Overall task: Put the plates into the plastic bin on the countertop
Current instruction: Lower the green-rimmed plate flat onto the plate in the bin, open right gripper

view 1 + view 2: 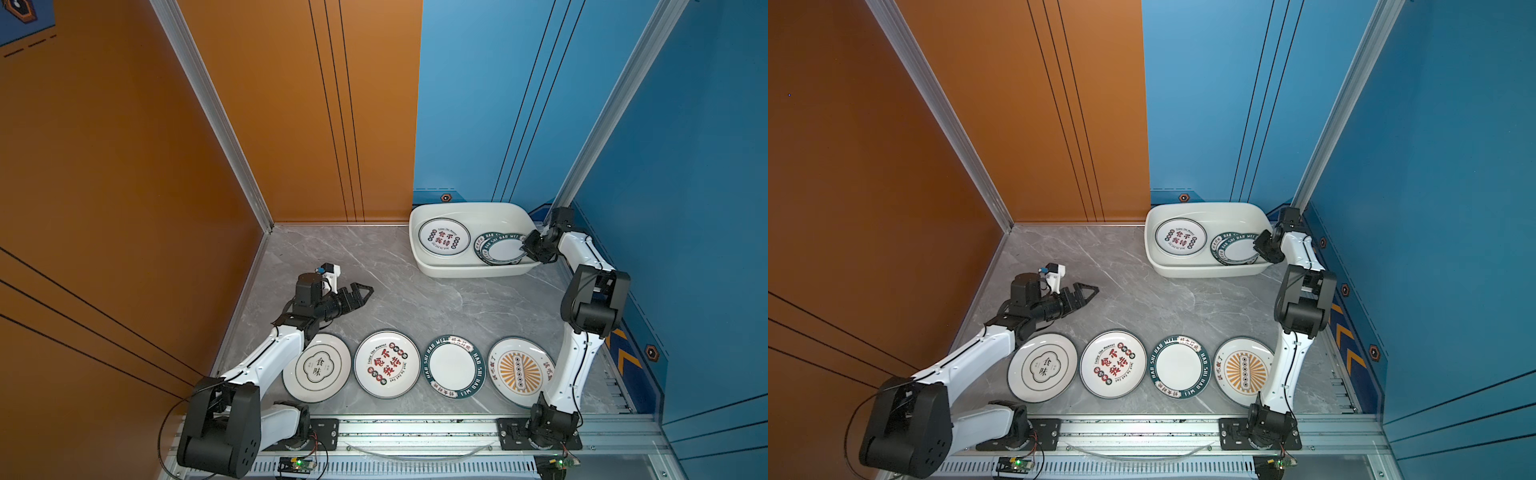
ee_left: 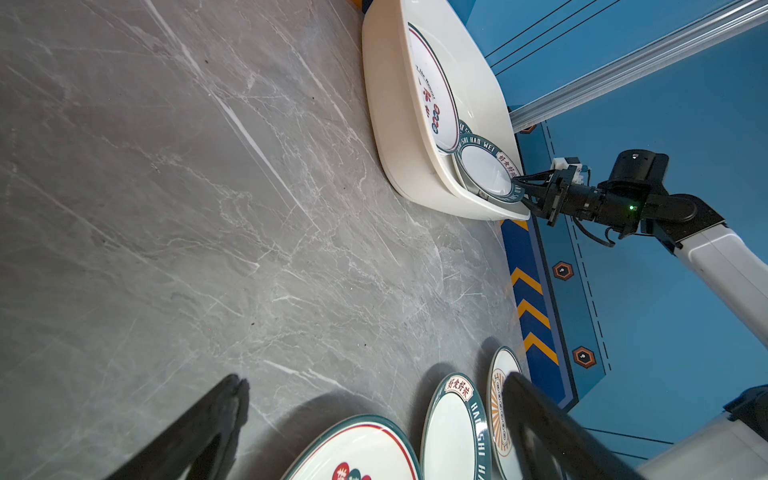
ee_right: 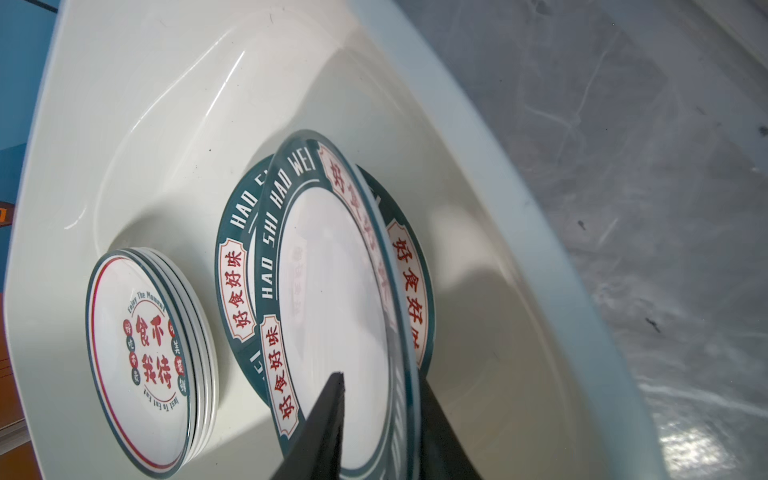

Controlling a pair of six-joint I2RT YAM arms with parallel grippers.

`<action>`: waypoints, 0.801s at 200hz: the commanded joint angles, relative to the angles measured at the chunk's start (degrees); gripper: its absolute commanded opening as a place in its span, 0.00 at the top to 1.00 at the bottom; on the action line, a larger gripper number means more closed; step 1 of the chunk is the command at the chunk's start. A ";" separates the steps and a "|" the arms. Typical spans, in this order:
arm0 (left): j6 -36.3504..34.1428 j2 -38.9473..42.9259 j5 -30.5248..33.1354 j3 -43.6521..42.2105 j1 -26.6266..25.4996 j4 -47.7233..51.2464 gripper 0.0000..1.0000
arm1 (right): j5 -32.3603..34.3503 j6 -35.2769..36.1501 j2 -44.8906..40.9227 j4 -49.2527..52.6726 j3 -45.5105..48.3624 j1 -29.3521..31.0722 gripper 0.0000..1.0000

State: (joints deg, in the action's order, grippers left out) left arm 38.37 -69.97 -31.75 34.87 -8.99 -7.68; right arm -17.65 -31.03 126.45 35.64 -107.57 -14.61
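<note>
The white plastic bin (image 1: 468, 206) stands at the back right of the grey countertop (image 1: 407, 299). Inside it lies a stack of red-lettered plates (image 3: 141, 361) and a teal-rimmed plate (image 3: 237, 232). Another teal-rimmed plate (image 3: 332, 299) leans tilted and blurred over that one. My right gripper (image 3: 380, 376) reaches over the bin's right end (image 1: 524, 246), open, with its jaws loosely either side of the tilted plate's rim. My left gripper (image 1: 365, 294) hovers wide open and empty above bare countertop. Four more plates lie in a row at the front, among them a sunburst plate (image 1: 519, 372).
The front row also holds a plate with black lettering (image 1: 317, 368), a red-lettered one (image 1: 387, 364) and a teal-rimmed one (image 1: 454, 366). Orange and blue walls close the back and sides. An aluminium rail (image 1: 415, 432) runs along the front edge.
</note>
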 commanded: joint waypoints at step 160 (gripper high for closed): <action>-1.35 -0.47 -1.30 -0.68 0.40 0.04 0.02 | 10.41 7.90 4.69 8.24 -6.68 1.82 0.71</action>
State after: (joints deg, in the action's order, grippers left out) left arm 38.35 -70.08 -31.77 34.87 -8.99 -7.68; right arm -11.18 -25.78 130.02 40.18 -112.31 -13.50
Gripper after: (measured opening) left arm 0.979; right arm 0.288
